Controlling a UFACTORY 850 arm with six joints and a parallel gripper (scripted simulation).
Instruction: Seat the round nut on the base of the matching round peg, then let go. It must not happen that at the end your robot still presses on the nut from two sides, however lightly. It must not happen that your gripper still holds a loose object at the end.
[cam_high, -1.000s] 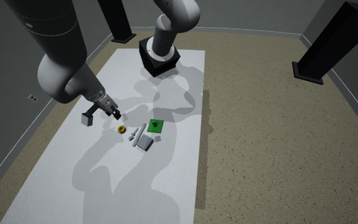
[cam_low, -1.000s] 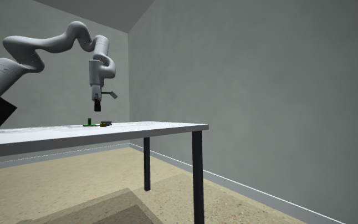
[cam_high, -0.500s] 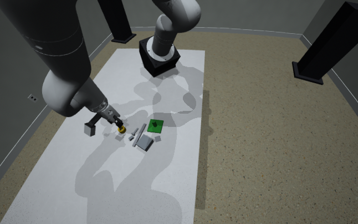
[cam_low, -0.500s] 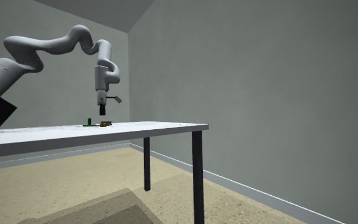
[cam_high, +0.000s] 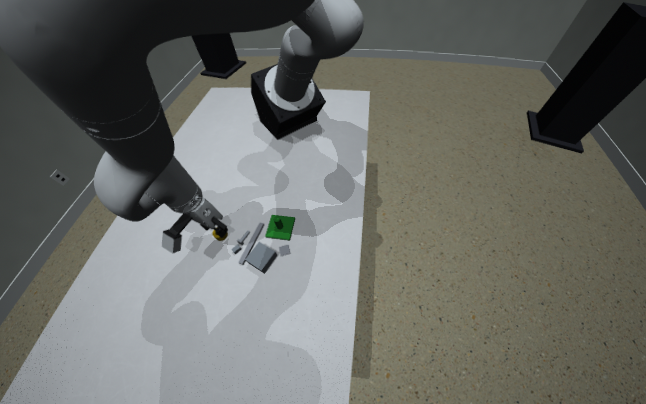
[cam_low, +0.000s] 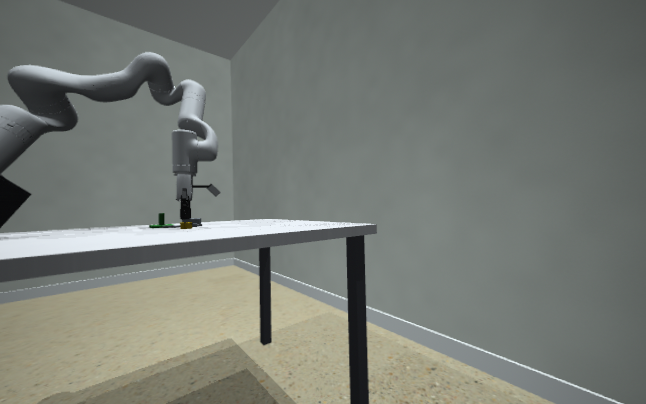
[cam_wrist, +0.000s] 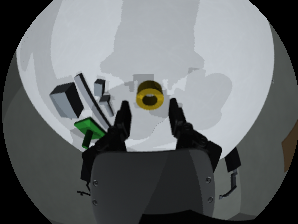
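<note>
The round nut is a small yellow ring lying flat on the white table; it also shows in the wrist view and in the side view. My gripper is open and hangs just above the nut, its two dark fingertips standing apart on either side of it and a little short of it. The round peg is a dark green post standing upright on a green square base, to the right of the nut. It also shows in the side view.
Grey blocks and a long grey bar lie between the nut and the green base, with a larger grey slab in front. The arm's black mount stands at the table's far end. The wrist camera block hangs left of the gripper.
</note>
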